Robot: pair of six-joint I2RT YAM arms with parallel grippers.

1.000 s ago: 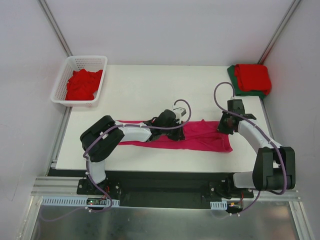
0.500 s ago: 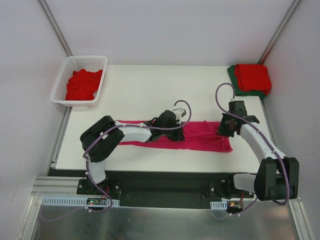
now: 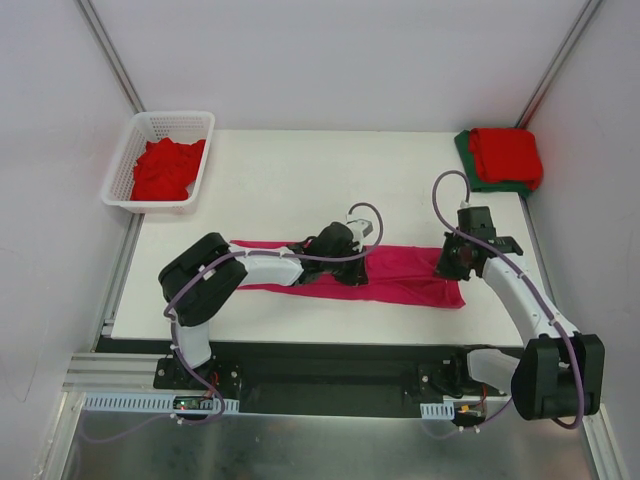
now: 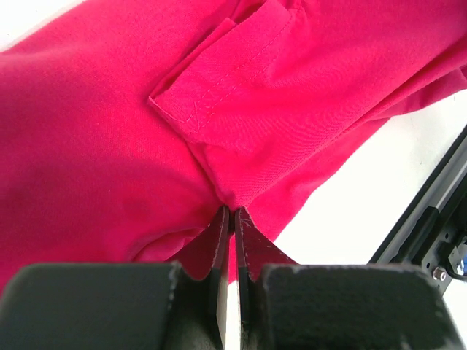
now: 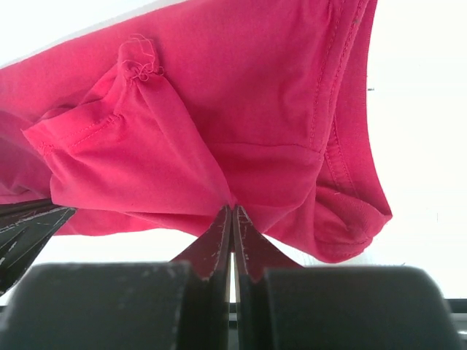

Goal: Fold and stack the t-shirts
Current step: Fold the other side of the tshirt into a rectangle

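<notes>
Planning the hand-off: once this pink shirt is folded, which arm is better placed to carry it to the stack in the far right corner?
Right, probably. The right hand pinches the pink shirt at its right end, nearest the stack; the left hand grips near the shirt's middle, farther from it.

My right gripper (image 5: 232, 213) is pinched closed on a fold of the magenta-pink t-shirt (image 5: 255, 109), the cloth drawn to a point at my fingertips. A sleeve (image 5: 102, 157) with a stitched hem bunches at the left; a hemmed edge curls at the right over the white table (image 5: 423, 146)
</notes>
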